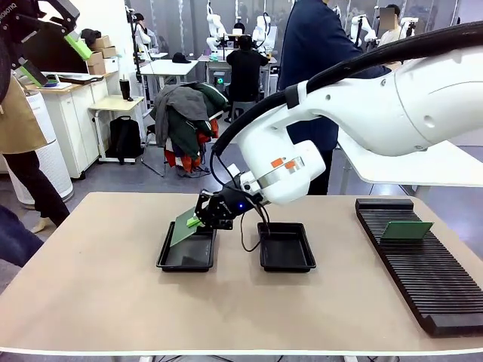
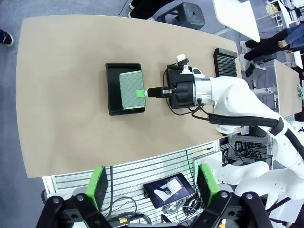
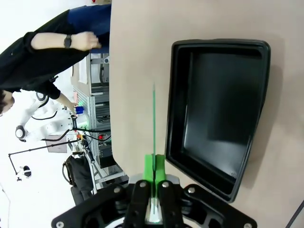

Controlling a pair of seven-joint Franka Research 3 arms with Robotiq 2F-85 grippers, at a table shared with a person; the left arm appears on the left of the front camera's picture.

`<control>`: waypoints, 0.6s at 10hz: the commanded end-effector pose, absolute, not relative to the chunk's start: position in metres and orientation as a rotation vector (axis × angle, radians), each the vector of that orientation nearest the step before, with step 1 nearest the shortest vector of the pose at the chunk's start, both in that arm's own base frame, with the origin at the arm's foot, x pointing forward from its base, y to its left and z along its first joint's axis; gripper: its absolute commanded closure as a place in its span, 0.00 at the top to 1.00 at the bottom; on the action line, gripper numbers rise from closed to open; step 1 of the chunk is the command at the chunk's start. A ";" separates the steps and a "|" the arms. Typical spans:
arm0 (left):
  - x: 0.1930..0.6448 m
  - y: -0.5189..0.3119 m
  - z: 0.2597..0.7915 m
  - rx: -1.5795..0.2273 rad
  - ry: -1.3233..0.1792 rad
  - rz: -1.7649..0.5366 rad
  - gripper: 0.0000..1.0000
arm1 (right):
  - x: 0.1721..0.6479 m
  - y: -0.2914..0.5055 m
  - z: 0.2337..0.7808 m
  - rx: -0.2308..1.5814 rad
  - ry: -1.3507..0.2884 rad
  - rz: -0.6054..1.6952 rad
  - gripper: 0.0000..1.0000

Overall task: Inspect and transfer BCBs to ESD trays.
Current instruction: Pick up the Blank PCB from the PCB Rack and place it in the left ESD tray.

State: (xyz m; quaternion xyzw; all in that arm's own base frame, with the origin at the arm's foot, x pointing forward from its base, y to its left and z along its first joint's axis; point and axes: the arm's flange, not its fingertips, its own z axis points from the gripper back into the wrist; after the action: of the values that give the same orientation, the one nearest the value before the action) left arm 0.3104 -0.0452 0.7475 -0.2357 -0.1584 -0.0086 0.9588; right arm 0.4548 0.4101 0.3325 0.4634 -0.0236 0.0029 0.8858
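Starting with the front view, the right hand [image 1: 198,219] is seen clenched on the edge of a BCB [image 1: 183,228], which is held tilted over the far rim of the first ESD tray [image 1: 185,258]; whether board and tray touch cannot be told. The second ESD tray [image 1: 287,250] is set just beside the first on the worktop [image 1: 90,286], below the right arm's wrist. A second BCB [image 1: 406,230] is stood in the slotted rack [image 1: 430,286] toward the picture's right. The left hand [image 1: 55,60] is seen high in the upper left corner, its green pads spread wide with nothing between them

In the left wrist view, the left hand [image 2: 153,185] is shown released, high above the worktop [image 2: 61,95]. Far below, the BCB [image 2: 130,90] is seen over the part of the first ESD tray [image 2: 111,90] nearer the right hand [image 2: 142,92], pinched at its edge by the green pads. The slotted rack [image 2: 224,61] lies beyond the right arm

In the right wrist view, the right hand [image 3: 154,166] is closed on the BCB [image 3: 153,118], which is seen edge-on as a thin green line. A black tray [image 3: 170,118] is seen just beside that line on the worktop [image 3: 137,57]; which of the two trays it is cannot be told. A person's arm [image 3: 57,42] with a wristwatch is seen past the worktop's edge
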 end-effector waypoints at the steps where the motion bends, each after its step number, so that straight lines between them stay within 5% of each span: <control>1: 0.310 -0.044 0.746 -0.485 -0.319 -0.015 1.00 | 0.458 0.415 0.318 0.978 -0.093 -0.002 0.02; 6: 0.310 -0.044 0.746 -0.485 -0.319 -0.015 1.00 | 0.469 0.419 0.289 0.973 -0.068 -0.035 0.02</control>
State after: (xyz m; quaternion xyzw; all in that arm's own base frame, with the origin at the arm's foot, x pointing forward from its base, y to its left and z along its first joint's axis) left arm 0.3104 -0.0452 0.7475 -0.2357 -0.1584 -0.0086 0.9588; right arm 0.4695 0.4153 0.2971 0.4589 -0.0119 -0.0122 0.8883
